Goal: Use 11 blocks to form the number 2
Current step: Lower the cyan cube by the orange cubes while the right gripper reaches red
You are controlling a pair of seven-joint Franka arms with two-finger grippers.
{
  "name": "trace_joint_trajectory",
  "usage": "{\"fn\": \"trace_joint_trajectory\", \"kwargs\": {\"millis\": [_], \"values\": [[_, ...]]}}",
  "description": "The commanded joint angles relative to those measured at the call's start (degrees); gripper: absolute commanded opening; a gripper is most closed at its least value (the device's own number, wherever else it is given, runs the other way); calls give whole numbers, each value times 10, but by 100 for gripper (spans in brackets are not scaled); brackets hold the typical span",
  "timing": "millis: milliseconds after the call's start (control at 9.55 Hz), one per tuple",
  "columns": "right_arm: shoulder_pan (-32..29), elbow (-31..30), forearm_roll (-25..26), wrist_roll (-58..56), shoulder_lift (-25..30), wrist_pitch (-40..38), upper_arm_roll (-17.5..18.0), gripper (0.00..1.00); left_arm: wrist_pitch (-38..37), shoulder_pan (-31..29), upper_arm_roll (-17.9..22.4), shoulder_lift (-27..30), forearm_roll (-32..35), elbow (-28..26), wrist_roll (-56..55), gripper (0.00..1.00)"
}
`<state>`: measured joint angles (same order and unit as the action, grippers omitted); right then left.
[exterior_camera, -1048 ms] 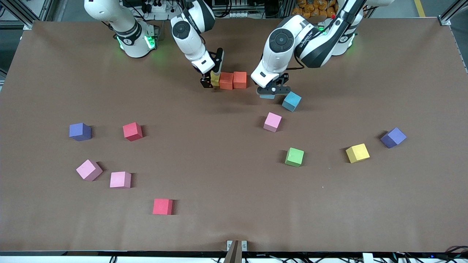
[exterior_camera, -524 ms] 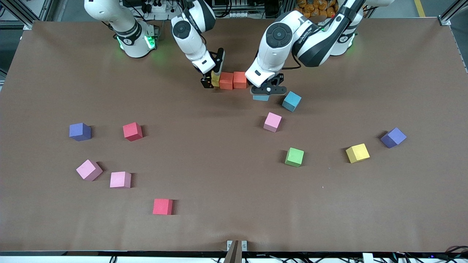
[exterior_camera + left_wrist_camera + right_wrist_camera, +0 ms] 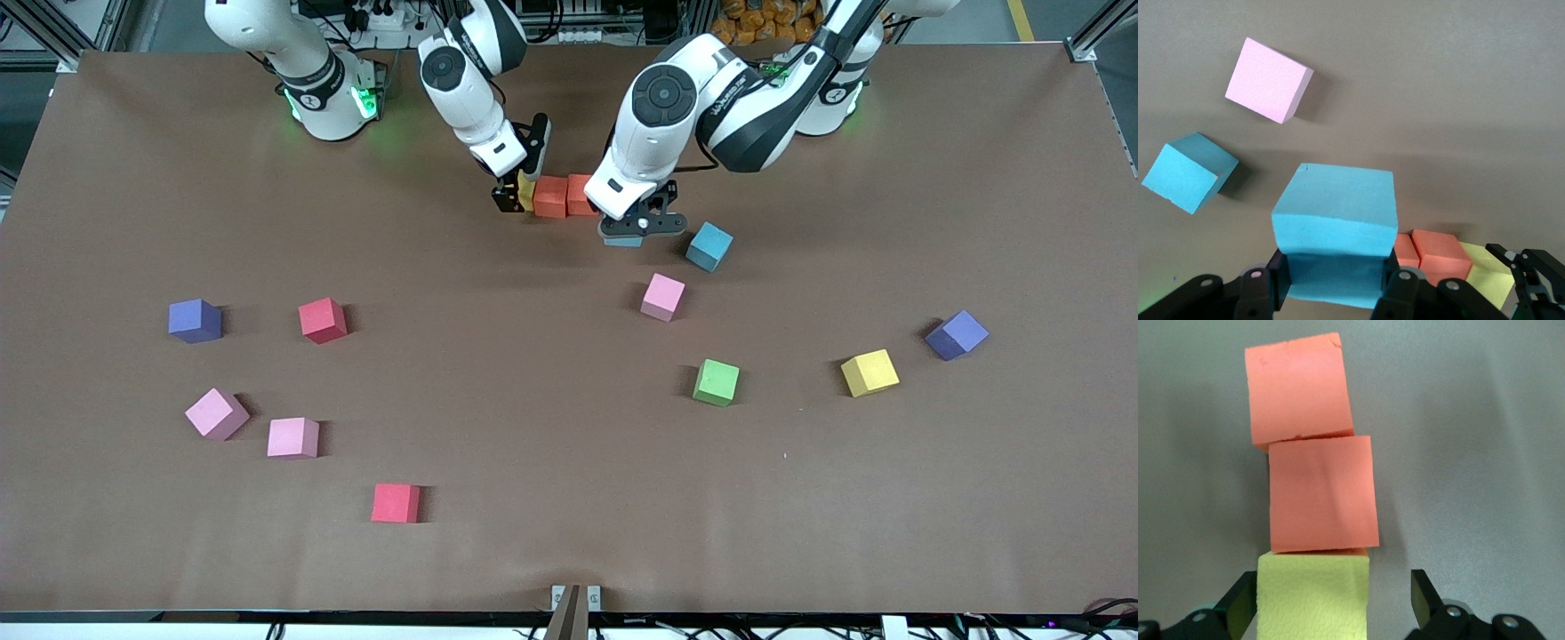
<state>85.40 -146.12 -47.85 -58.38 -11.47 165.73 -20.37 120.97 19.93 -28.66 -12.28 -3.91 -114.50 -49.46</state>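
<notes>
Front view: the left gripper's (image 3: 633, 233) jaws are clamped on a light blue cube (image 3: 627, 240), high over the table (image 3: 533, 400) just beside the end of the row. The right gripper's (image 3: 520, 191) jaws stand wide, straddling the yellow cube (image 3: 526, 192). That cube and two orange cubes (image 3: 563, 196) make a three-cube row, the start of the 2, near the arm bases. A loose blue cube (image 3: 709, 246) and a pink cube (image 3: 663, 296) lie nearer the camera. The rest are scattered.

Left wrist view: the held cube is pinched on opposite flat faces, sitting square. It has a matte, grainy, foam-like skin and crisp edges. It likely handles light, slightly squashy and not slippery. Best grip is mid-face, parallel sides.

Right wrist view: the yellow cube sits between spread fingers (image 3: 1425, 597), with a gap on one side. The orange cubes touch edge to edge, slightly staggered. The corners look easy to dent, and a nudge would shift the row.
</notes>
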Motion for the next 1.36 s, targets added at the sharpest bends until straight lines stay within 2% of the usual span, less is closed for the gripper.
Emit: {"fn": "trace_joint_trajectory", "kwargs": {"millis": [0,419,524,1048,1257], "values": [[5,-14,-13,3,46,-21,-1,100,-20,1,1,4,13,8,-15,0],[-15,-16,-12,2,87,-59,-6,100,-28,1,1,3,13,6,-17,0],[-40,-15,-12,-1,93,-70,-6,100,-48,1,1,2,13,4,-13,0],[-233,-1,-10,-31,93,-73,-6,100,-36,20,1,-27,13,15,-13,0],[-327,10,-8,-100,80,-73,-7,100,-33,64,36,-59,17,41,-13,0]]}}
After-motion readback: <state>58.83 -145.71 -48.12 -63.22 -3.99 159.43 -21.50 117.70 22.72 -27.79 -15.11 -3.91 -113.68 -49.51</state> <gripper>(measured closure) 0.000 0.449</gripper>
